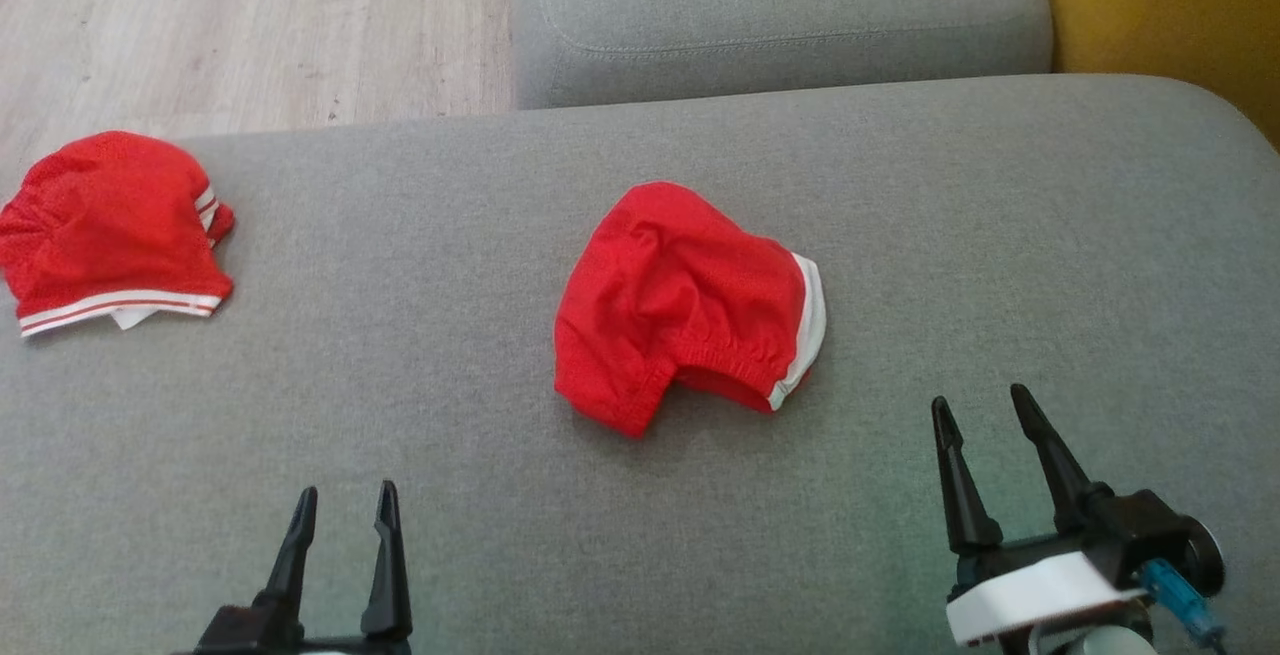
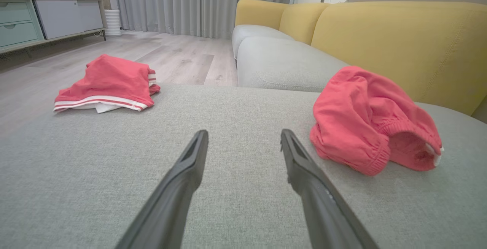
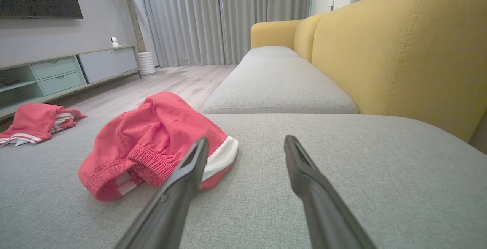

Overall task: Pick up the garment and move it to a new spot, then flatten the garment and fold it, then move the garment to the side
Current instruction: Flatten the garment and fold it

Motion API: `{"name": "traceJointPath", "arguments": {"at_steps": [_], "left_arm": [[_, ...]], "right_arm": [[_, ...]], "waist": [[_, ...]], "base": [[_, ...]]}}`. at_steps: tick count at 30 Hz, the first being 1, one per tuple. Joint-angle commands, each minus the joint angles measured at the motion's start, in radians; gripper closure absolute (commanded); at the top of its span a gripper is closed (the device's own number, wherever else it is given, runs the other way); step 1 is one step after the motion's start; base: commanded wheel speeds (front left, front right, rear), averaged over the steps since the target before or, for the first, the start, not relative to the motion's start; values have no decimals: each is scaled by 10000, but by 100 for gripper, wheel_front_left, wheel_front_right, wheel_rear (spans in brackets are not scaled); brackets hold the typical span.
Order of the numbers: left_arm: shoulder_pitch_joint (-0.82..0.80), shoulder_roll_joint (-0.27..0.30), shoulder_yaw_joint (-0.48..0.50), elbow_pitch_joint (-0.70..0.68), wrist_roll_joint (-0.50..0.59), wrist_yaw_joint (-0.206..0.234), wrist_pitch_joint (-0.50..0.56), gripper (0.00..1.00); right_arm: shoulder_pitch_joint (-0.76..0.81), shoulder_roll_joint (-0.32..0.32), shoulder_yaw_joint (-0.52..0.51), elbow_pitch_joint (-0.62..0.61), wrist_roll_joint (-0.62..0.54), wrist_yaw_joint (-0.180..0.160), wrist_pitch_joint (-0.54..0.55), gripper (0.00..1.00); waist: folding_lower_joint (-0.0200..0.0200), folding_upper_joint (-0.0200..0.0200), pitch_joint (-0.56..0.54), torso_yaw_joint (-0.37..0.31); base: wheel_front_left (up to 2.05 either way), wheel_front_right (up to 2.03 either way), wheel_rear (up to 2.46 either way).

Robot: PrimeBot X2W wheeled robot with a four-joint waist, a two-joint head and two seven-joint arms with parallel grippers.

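A crumpled red garment (image 1: 680,305) with a white band and an elastic waist lies bunched in the middle of the grey sofa cushion (image 1: 400,395); it also appears in the left wrist view as the garment (image 2: 365,119) and in the right wrist view as the garment (image 3: 152,142). My left gripper (image 1: 345,500) is open low at the near left, well short of it. My right gripper (image 1: 983,405) is open to the garment's lower right, nothing between its fingers. The left gripper (image 2: 243,137) and right gripper (image 3: 245,142) both hover over bare cushion.
A second red garment with white stripes (image 1: 110,230) lies folded at the cushion's far left edge. Another grey cushion (image 1: 780,15) lies beyond, with the yellow sofa back (image 1: 1160,5) on the right. Wood floor (image 1: 240,25) lies past the far left edge.
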Motion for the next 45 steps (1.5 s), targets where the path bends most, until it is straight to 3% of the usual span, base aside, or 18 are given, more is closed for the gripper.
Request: {"name": "traceJointPath", "arguments": {"at_steps": [1, 16, 23, 28, 31, 36, 45], "left_arm": [[-372, 20, 368, -171, 69, -24, -122, 0], [-883, 37, -134, -67, 369, -172, 103, 0], [-2490, -865, -1944, -11, 973, -1090, 974, 0], [-3888, -1573, -3241, 1315, 1220, -1916, 1696, 0], [-4473, -1807, -3612, 2305, 934, -2104, 1801, 0], [-5284, -1890, -4070, 3608, 494, -1930, 1457, 0], [-6689, -1897, -5019, 4661, -937, -1091, 746, 0]], "right_arm": [[-242, -39, 219, -263, 73, 77, -110, 0], [-427, -39, 146, -325, -27, 77, -111, 0], [-1082, -39, -19, -561, -339, 77, -111, 0], [-1752, -39, 72, -730, -355, 77, -111, 0], [-2035, -39, 294, -751, -294, 77, -111, 0], [-2242, -39, 364, -765, -230, 77, -111, 0], [-2169, -39, 372, -721, -176, 77, -111, 0]], "waist": [[0, -1, 10, 2], [0, -1, 393, -96], [0, -1, 1155, -364], [0, -1, 1701, -838], [0, -1, 1925, -1266], [0, -1, 2204, -1971], [0, -1, 2332, -2739]], "base": [[0, 0, 0], [0, 0, 0], [0, 0, 0], [0, 0, 0], [0, 0, 0], [0, 0, 0], [0, 0, 0]]}}
